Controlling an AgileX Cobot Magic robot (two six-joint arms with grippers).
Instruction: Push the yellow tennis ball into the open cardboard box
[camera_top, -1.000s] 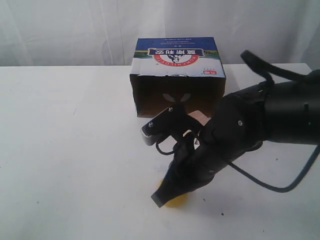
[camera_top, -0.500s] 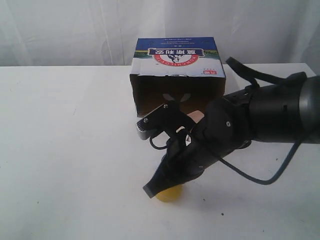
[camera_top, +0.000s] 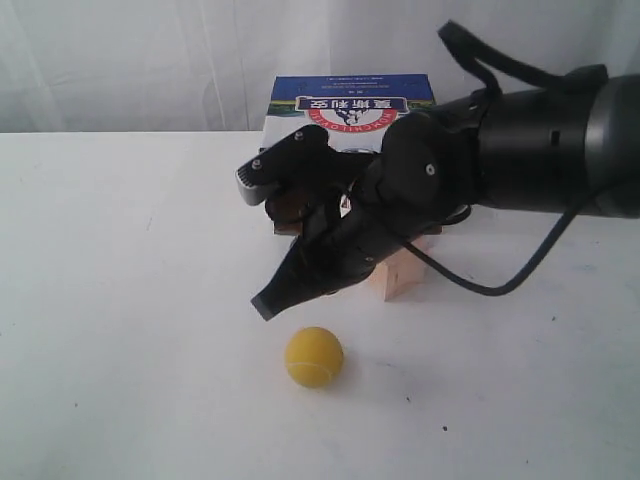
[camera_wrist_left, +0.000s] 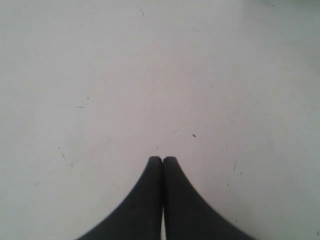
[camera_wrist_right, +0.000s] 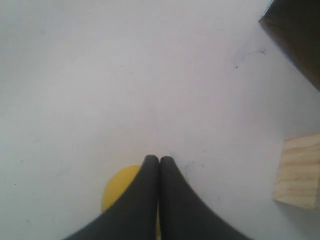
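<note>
The yellow tennis ball (camera_top: 314, 357) rests on the white table, in front of the open cardboard box (camera_top: 352, 107), whose dark opening is mostly hidden by my right arm. My right gripper (camera_top: 265, 304) is shut with nothing in it, raised just above and behind the ball, apart from it. In the right wrist view the ball (camera_wrist_right: 120, 189) peeks out beside the shut gripper (camera_wrist_right: 159, 159), with a corner of the box (camera_wrist_right: 298, 36) at the edge. My left gripper (camera_wrist_left: 162, 159) is shut over bare table and does not appear in the exterior view.
A pale wooden cube (camera_top: 402, 270) stands between the ball and the box, right of the gripper; it also shows in the right wrist view (camera_wrist_right: 298, 171). A white curtain hangs behind the table.
My right arm has lifted up and swung toward the box. The gripper tip has come off the ball, which now lies fully uncovered, slightly left of where it was.
</note>
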